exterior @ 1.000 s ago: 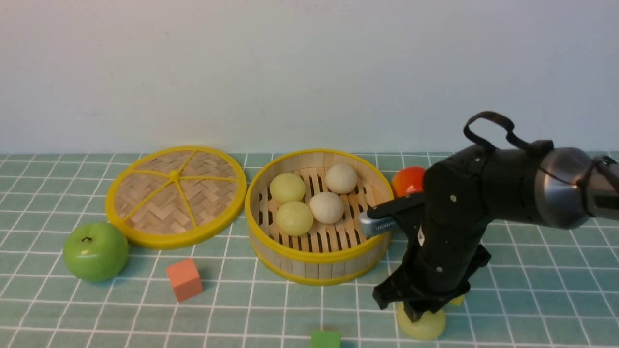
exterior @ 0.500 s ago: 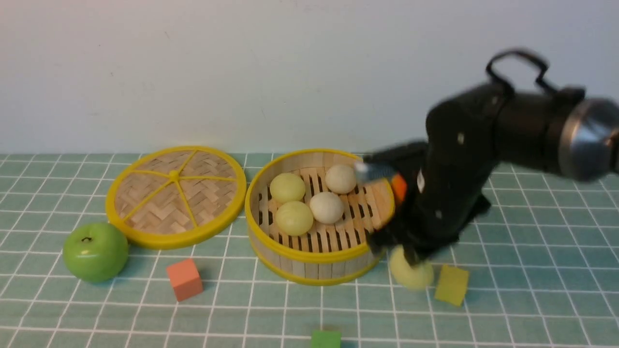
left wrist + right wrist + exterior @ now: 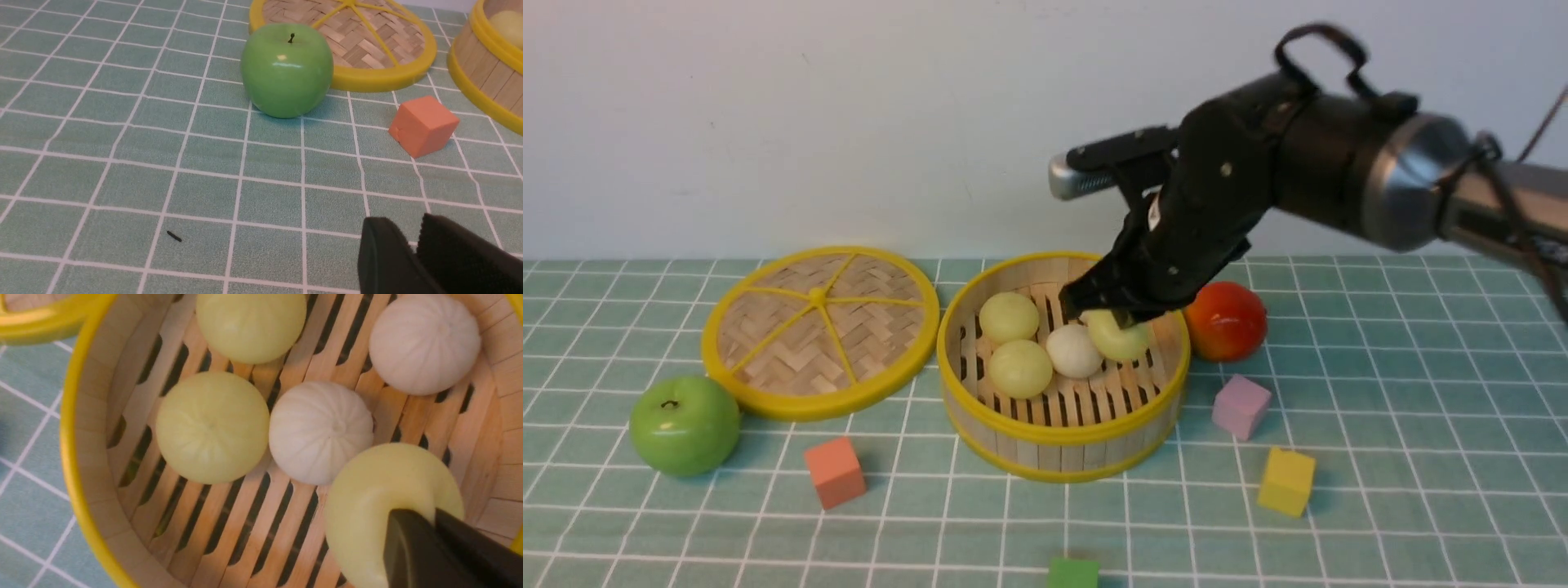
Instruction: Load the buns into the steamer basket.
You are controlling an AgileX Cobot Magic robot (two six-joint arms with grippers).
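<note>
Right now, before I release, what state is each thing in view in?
Steamer basket: uncovered, four buns resting on its floor.
Lid: off, flat on the table beside the basket.
Fifth bun: pale yellow-green, held above the basket floor.
Right tool: shut on the fifth bun, over the basket.
Left tool: part open, empty, low over the table.
Green apple: upright, untouched.
Red-orange fruit: on the table, outside the basket.

Yellow-rimmed steamer basket (image 3: 1062,433), pale yellow-green and off-white buns (image 3: 212,426), seemingly red-orange fruit (image 3: 1225,321), green checked cloth (image 3: 1405,392).

far white bun (image 3: 425,343): hidden in front view; green cube (image 3: 1072,573): cut by edge
</note>
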